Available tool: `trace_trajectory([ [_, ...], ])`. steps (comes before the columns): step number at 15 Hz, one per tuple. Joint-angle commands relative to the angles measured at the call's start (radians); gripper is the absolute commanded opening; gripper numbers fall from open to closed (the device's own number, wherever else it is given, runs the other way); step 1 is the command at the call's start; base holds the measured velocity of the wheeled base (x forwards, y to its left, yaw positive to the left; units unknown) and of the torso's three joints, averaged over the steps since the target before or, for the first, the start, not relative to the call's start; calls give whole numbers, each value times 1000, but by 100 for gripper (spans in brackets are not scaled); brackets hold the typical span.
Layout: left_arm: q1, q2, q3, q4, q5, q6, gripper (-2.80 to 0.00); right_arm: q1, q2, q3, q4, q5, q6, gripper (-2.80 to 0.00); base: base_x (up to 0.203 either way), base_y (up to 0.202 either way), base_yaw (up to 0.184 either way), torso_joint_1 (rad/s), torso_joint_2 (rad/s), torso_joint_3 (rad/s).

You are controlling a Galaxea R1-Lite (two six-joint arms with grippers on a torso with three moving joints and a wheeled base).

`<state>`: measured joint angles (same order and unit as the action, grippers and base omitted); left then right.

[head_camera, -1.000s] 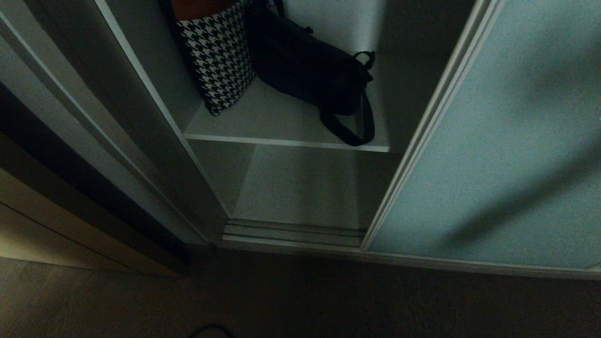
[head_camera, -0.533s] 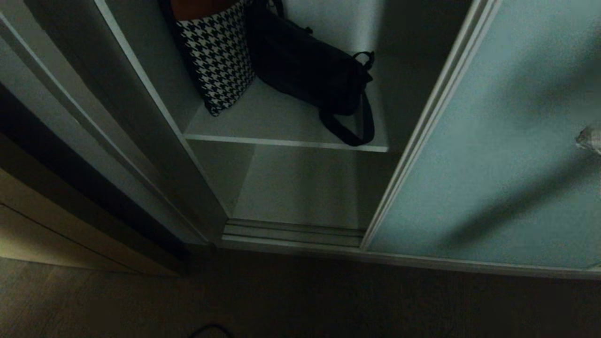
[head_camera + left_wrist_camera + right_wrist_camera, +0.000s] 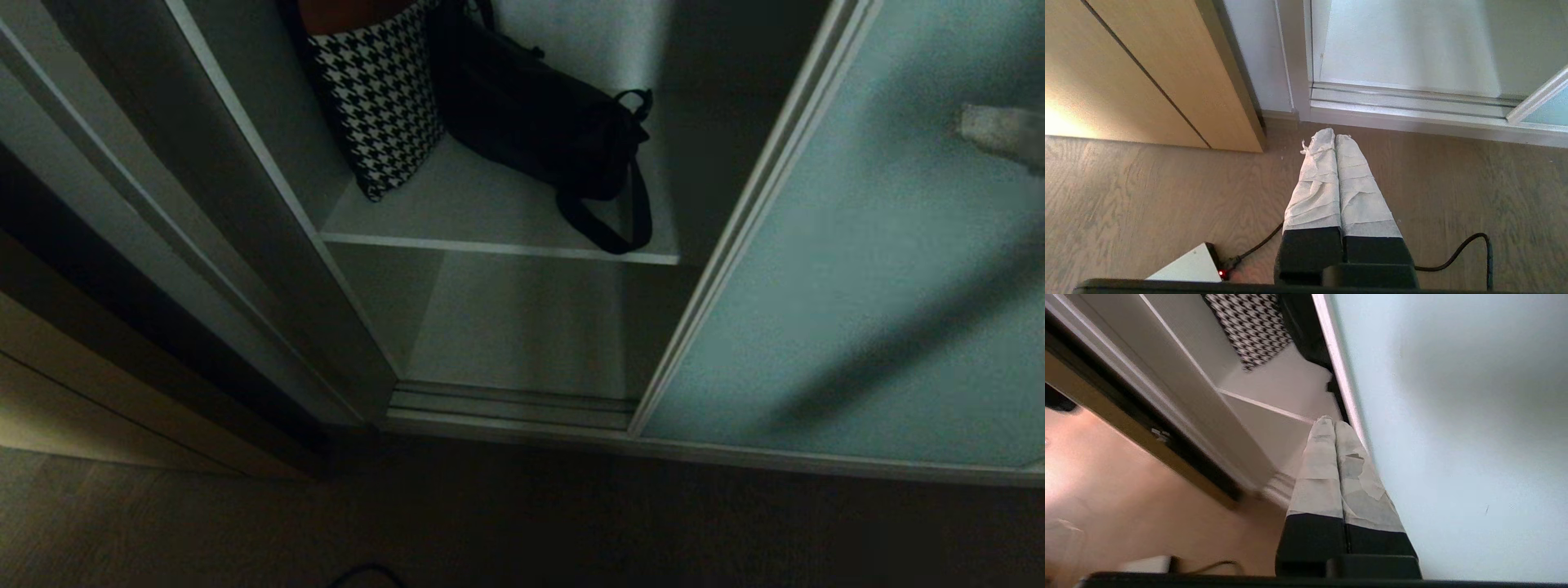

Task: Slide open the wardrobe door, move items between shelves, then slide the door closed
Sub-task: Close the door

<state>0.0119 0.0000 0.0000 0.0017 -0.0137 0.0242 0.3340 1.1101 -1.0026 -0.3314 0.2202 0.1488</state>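
Wardrobe door (image 3: pixel 857 269) sits slid off to the right, so the opening is clear and the task's door-opening part looks done; black bag (image 3: pixel 535 135) lies on the upper shelf (image 3: pixel 490 220) next to a houndstooth bag (image 3: pixel 380 102), strap drooping over the front edge, easy to hook; right gripper (image 3: pixel 1331 422) is up in front of the door panel near its frame, fingers pressed together, holding nothing, probably lining up a reach inside; left gripper (image 3: pixel 1334 136) hangs low over the floor (image 3: pixel 1147 196), pinched tight and empty.

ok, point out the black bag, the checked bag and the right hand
black bag (image 3: pixel 531 131), head view, on its body.
checked bag (image 3: pixel 380 98), head view, on its patterned front.
right hand (image 3: pixel 1334 426), right wrist view, between its fingertips.
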Motion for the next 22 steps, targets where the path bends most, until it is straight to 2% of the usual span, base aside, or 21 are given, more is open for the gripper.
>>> trace_trajectory([
  [1,0,2,0,0,0,0,-280,10,56,7,-33,1,-10,-280,0,0,0,0,0,0],
  [3,0,1,0,0,0,0,-280,57,79,-2,-52,-4,-9,-280,0,0,0,0,0,0],
  [6,0,1,0,0,0,0,-280,71,135,-22,-99,-25,-10,-280,0,0,0,0,0,0],
  [9,0,2,0,0,0,0,-280,53,173,-25,-125,-54,-3,-280,0,0,0,0,0,0],
  [14,0,0,0,0,0,0,-280,-56,195,-33,-136,-44,14,-280,0,0,0,0,0,0],
  [22,0,2,0,0,0,0,-280,-56,253,-75,-155,-44,17,-280,0,0,0,0,0,0],
])
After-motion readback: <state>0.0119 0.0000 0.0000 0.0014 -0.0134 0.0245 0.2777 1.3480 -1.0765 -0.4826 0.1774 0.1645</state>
